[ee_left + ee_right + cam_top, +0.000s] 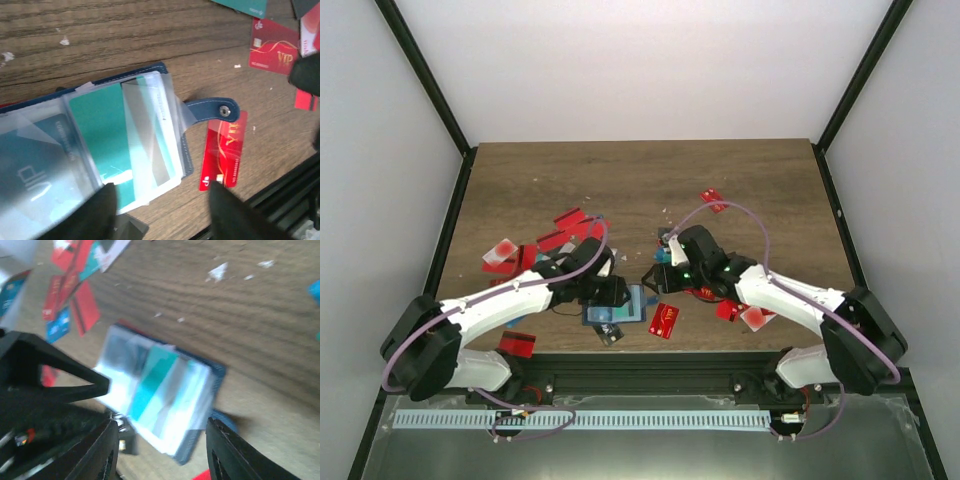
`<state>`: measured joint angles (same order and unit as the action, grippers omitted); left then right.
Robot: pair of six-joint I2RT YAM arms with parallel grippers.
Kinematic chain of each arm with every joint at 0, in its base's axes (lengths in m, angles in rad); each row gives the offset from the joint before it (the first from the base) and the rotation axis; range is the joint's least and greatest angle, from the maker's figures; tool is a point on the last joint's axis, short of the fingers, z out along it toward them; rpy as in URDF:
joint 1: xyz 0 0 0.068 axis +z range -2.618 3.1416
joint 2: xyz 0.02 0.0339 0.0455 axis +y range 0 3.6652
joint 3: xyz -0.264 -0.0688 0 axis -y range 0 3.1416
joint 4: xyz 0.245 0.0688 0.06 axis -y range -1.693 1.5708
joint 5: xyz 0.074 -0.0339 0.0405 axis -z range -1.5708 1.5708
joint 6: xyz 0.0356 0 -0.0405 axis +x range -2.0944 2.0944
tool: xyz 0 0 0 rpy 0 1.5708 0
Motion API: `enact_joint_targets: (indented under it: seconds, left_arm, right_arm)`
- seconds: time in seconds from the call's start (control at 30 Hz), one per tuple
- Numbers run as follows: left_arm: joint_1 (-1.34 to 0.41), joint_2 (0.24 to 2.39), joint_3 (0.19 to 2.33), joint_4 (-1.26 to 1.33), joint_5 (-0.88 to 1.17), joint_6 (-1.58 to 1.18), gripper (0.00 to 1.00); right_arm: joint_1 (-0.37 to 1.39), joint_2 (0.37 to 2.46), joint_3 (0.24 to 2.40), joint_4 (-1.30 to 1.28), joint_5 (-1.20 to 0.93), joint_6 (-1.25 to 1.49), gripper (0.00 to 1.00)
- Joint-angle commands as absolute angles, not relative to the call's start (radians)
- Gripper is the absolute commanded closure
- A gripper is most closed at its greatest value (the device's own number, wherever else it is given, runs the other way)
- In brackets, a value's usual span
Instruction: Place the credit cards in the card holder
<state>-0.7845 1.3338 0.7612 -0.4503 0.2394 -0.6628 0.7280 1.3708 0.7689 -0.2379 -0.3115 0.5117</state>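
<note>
The card holder lies open near the table's front edge, navy cover down and clear sleeves fanned up. A teal card sits in one sleeve. My left gripper hovers over the holder's near edge, open, with nothing held between its fingers. My right gripper is also open and empty, just right of the card holder. A red credit card lies beside the holder's snap strap. More red cards are scattered to the left.
A small black card lies at the holder's front edge. Red cards lie at the front left, far right and under my right arm. A red VIP card lies further out. The black base rail borders the table front.
</note>
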Motion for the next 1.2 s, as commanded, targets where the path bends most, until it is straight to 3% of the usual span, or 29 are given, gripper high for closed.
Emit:
enact_joint_targets:
  seconds: [0.0,0.1,0.2,1.17]
  left_arm:
    - [-0.787,1.344,0.751,-0.474,0.174,-0.638,0.69]
    - [-0.786,1.358,0.742,-0.466,0.135,-0.64,0.89]
    - [-0.787,1.377,0.741,-0.461,0.107,-0.634,0.96]
    - [-0.787,1.542,0.691,-0.326,0.147,-0.618,0.96]
  right_arm:
    - [0.735,1.346,0.69,-0.054,-0.561,0.6,0.51]
    - [0.742,1.381,0.652,0.047,-0.616,0.677,0.52]
    - [0.742,1.42,0.626,0.12,-0.641,0.733,0.53]
    - [0.744,1.578,0.643,0.135,-0.629,0.733,0.54]
